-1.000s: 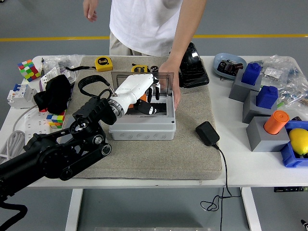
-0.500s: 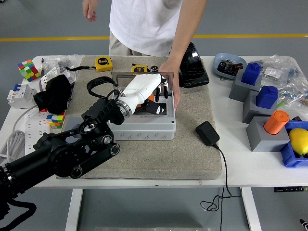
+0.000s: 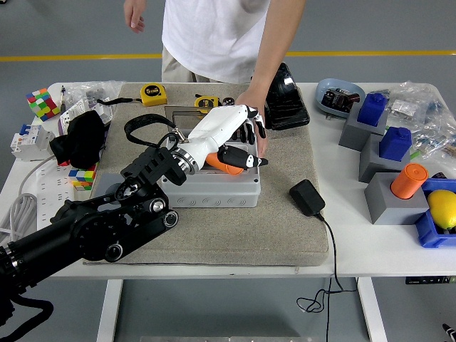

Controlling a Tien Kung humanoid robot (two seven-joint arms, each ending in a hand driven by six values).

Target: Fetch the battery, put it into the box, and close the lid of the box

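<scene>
The robot's left hand [image 3: 239, 135] has a glossy white plastic shell with black fingertips, joined to a matt black arm [image 3: 92, 228] whose joints carry shiny metal rings. The box [image 3: 214, 187] is pale grey matt plastic with a clear, slightly smoky transparent lid [image 3: 182, 115]. The battery [image 3: 228, 165] looks like smooth orange plastic. Under the box lies a coarse, woven beige cloth mat [image 3: 285, 235] on a smooth white table [image 3: 370, 246]. The adapter [image 3: 307, 197] is matt black plastic; the 2 blue blocks [image 3: 383, 127] look smooth. The person's shirt [image 3: 214, 32] is soft white cloth.
</scene>
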